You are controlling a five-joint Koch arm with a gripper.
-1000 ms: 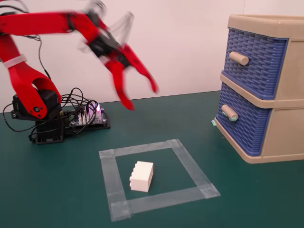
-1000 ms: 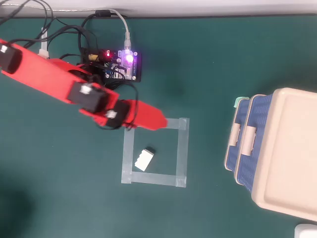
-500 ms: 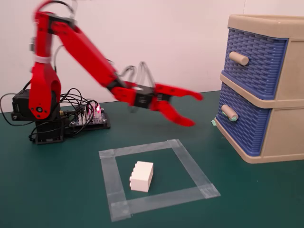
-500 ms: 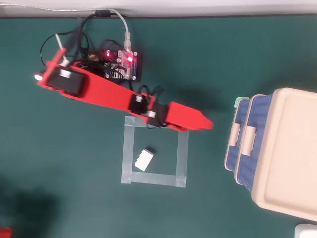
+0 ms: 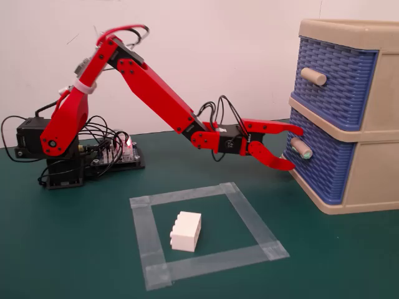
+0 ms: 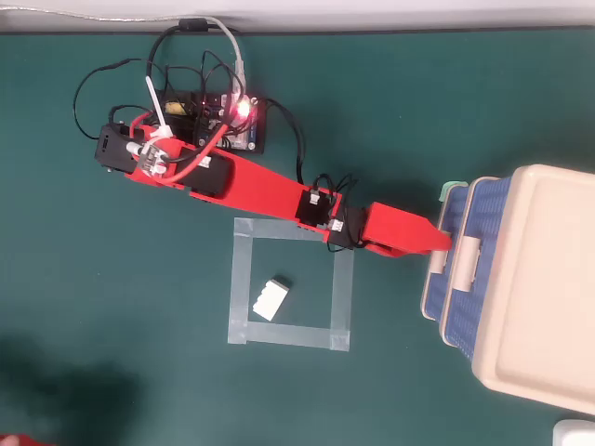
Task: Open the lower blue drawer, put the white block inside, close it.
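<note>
Dark green table mat [image 5: 75,249] against a white wall [image 5: 206,50]; gripper [image 5: 296,148] spread wide around the handle of the closed lower blue drawer [image 5: 318,163], white block [image 5: 186,231] inside tape square [image 5: 249,221], apart from cabinet [image 5: 374,180].

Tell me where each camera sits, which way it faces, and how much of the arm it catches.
Fixed view: raised above the table's front edge, looking down at a slant across the green mat toward the white wall; whole red arm from base to open gripper, jaws either side of the lower blue drawer handle.
Overhead view: above the table, looking straight down; arm seen from on top, gripper tip at the cabinet front, jaws stacked.
Both share the white block inside the tape square, the circuit board and the beige cabinet.
</note>
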